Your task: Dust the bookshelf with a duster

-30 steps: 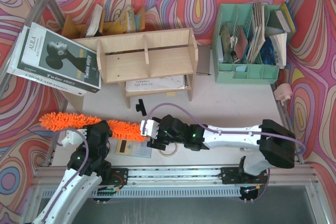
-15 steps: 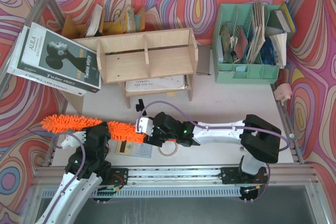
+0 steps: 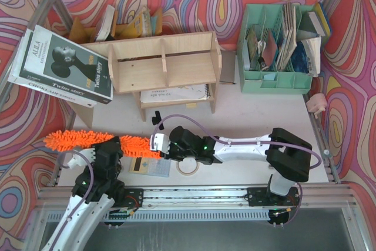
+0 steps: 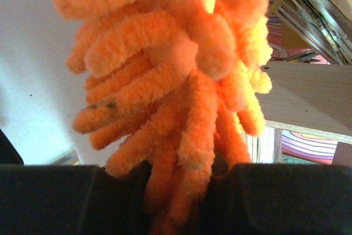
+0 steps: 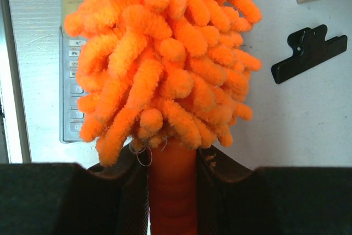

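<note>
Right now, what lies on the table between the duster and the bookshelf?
A small black clip lies there, nearer the bookshelf than the duster; the top view shows it.

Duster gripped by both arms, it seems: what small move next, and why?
Probably open the left gripper: it pinches the duster by its fluffy head, while the right gripper is shut on the handle, so the right one alone could then swing it up to the bookshelf.

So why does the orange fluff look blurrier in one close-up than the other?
Left wrist view: the fluffy orange microfibre duster sits very near the lens, soft, white table washed out. Right wrist view: strands, grey calculator and black clip crisp. Top view: even light, sharp.
</note>
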Controlling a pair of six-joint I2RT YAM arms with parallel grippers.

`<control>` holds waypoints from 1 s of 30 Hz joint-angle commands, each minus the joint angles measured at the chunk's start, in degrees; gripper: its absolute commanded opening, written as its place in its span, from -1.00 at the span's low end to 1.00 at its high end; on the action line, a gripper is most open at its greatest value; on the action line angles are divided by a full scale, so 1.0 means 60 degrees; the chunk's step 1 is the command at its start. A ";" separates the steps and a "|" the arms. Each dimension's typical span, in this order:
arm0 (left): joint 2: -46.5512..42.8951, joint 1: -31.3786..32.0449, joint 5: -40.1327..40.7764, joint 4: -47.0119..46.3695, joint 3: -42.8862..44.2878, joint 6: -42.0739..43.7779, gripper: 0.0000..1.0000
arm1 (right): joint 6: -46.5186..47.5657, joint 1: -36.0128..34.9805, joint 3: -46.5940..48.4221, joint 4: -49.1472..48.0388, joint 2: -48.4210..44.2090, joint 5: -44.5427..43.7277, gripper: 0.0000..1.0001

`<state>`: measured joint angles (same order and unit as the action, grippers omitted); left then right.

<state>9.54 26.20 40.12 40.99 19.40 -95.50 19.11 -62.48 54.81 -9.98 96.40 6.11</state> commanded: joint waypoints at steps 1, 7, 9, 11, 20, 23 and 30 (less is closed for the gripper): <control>-0.0329 -0.0021 -0.0007 0.0504 0.0326 -0.0270 -1.00 | 0.0060 0.0055 0.0220 -0.0103 -0.0038 -0.0341 -0.53; -0.0673 -0.0019 0.0282 0.1213 0.0376 -0.0425 -0.73 | 0.0154 0.0054 0.0385 0.0238 -0.0299 -0.0215 -0.74; -0.0748 -0.0018 0.0410 0.1488 0.0469 -0.0473 -0.42 | 0.0169 0.0057 0.0395 0.0305 -0.0415 -0.0232 -0.78; -0.0780 -0.0016 0.0566 0.1761 0.0619 -0.0474 -0.20 | 0.0191 0.0056 0.0389 0.0371 -0.0518 -0.0270 -0.84; -0.0715 -0.0023 0.1245 0.2701 0.1593 0.0313 0.64 | -0.0047 0.0049 0.0131 0.0570 -0.1081 -0.0665 -1.00; -0.0673 -0.0025 0.1616 0.3153 0.2462 0.0934 0.95 | -0.0242 0.0055 -0.0154 0.0576 -0.1358 -0.0788 -1.00; -0.0425 -0.0017 0.2966 0.3906 0.4281 0.2920 0.97 | -0.0902 0.0057 -0.0672 0.0782 -0.2012 -0.1058 -1.00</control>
<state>5.67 26.22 51.13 59.92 40.47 -87.18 17.37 -62.24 51.99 -4.43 87.79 1.69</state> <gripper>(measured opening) 0.981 0.340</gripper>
